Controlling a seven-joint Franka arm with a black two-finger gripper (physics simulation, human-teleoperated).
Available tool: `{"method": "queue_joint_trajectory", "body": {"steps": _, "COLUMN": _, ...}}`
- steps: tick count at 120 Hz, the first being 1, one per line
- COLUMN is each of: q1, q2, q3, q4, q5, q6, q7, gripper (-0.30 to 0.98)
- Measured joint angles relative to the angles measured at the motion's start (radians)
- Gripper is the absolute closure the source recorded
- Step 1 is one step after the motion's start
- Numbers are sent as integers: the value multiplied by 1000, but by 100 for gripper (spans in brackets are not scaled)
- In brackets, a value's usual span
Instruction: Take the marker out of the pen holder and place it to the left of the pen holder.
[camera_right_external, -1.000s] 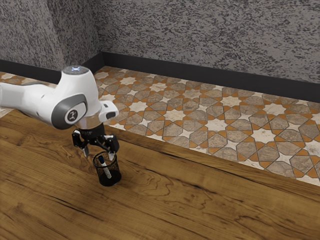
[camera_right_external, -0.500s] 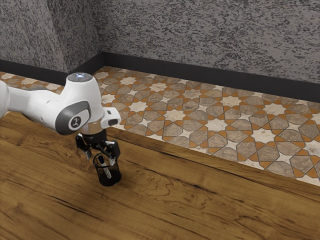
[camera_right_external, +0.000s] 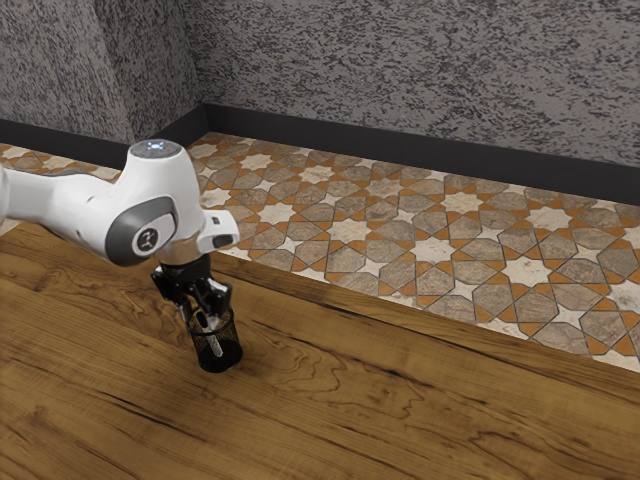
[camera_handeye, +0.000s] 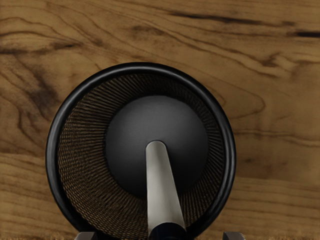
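Note:
In the exterior view my gripper (camera_right_external: 200, 318) is at the mouth of the black mesh pen holder (camera_right_external: 229, 355), its fingers apart around the marker's upper end. The white marker (camera_right_external: 215, 345) leans inside the upright holder. From the wrist, the round rim of the pen holder (camera_handeye: 53, 155) surrounds the pale marker (camera_handeye: 161, 185), whose dark cap is at the lower edge. There the gripper (camera_handeye: 160, 236) shows a fingertip on each side of the cap, with gaps between; neither touches it.
The wooden table (camera_right_external: 400, 400) extends around the holder. Beyond its far edge lies a patterned tile floor (camera_right_external: 430, 250), with a grey wall (camera_right_external: 420, 80) behind.
My hand has come down and toward the exterior view's right, over the holder. The fingers have drawn closer together around the marker's top. The holder has not visibly moved.

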Motion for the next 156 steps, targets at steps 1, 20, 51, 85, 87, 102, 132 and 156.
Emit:
{"method": "queue_joint_trajectory", "body": {"steps": 1, "q1": 0, "q2": 0, "q3": 0, "q4": 0, "q5": 0, "q6": -1, "q7": 0, "gripper": 40}}
{"method": "queue_joint_trajectory", "body": {"steps": 20, "q1": 1, "q2": 3, "q3": 0, "q4": -1, "q5": -1, "q6": -8, "q7": 8, "gripper": 43}}
{"method": "queue_joint_trajectory", "body": {"steps": 51, "q1": -1, "q2": 1, "q3": -2, "q4": 1, "q5": -4, "q6": -13, "q7": 13, "gripper": 64}}
{"method": "queue_joint_trajectory", "body": {"steps": 85, "q1": 1, "q2": 3, "q3": -2, "q4": 12, "q5": 16, "q6": -5, "q7": 2, "gripper": 76}}
{"method": "queue_joint_trajectory", "body": {"steps": 87, "q1": 1, "q2": -1, "q3": -2, "q4": 12, "q5": 17, "q6": -5, "q7": 1, "gripper": 76}}
{"method": "queue_joint_trajectory", "body": {"steps": 102, "q1": 2, "q2": -100, "q3": -1, "q4": 10, "q5": 23, "q6": -16, "q7": -10, "gripper": 77}}
{"method": "queue_joint_trajectory", "body": {"steps": 132, "q1": 90, "q2": -281, "q3": 1, "q4": 40, "q5": 65, "q6": -103, "q7": -29, "gripper": 79}}
{"method": "queue_joint_trajectory", "body": {"steps": 156, "q1": 172, "q2": -82, "q3": 33, "q4": 169, "q5": 76, "q6": -225, "q7": -32, "gripper": 79}}
